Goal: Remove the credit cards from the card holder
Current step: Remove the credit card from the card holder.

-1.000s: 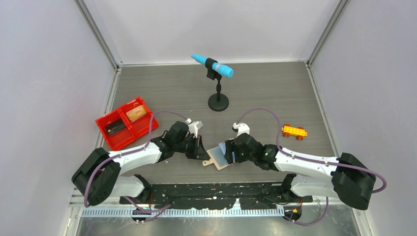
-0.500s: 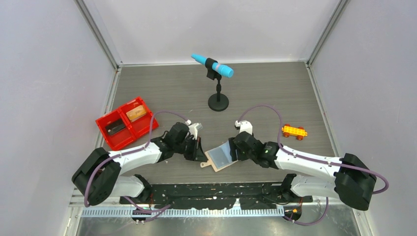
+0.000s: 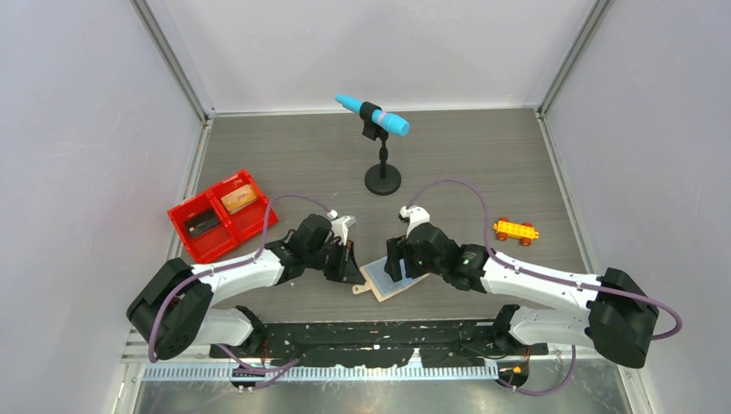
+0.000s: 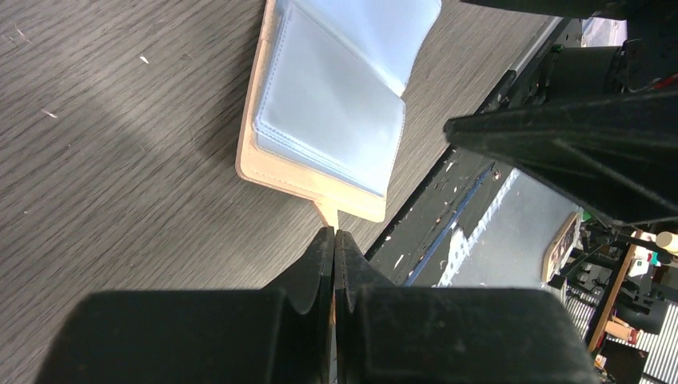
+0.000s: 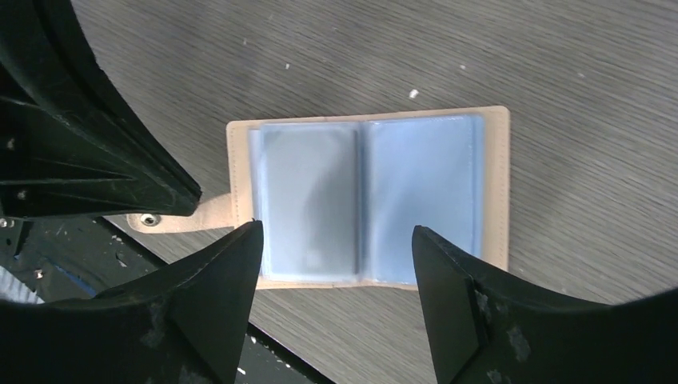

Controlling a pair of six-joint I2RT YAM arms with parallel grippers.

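Observation:
The tan card holder [image 3: 379, 280] lies spread open near the table's front edge, its blue-grey sleeves [image 5: 376, 192] facing up. My left gripper [image 4: 334, 234] is shut on its small side tab [image 5: 172, 218]. One sleeve page [image 4: 376, 32] curls upward at the far side. My right gripper [image 5: 336, 240] hovers open just above the holder [image 4: 320, 112], with nothing between its fingers. No card shows plainly in the sleeves. A tan-orange credit card [image 3: 240, 197] and a dark one [image 3: 202, 224] lie in the red tray.
The red two-compartment tray [image 3: 259, 226] sits at the left. A black stand with a blue microphone [image 3: 382, 177] rises at the back centre. An orange toy car [image 3: 515, 230] rests at the right. The table's front edge [image 4: 448, 184] runs just beside the holder.
My right gripper has drawn back and then come leftward over the holder, and the sleeves now lie flatter. The left gripper has kept its hold on the tab.

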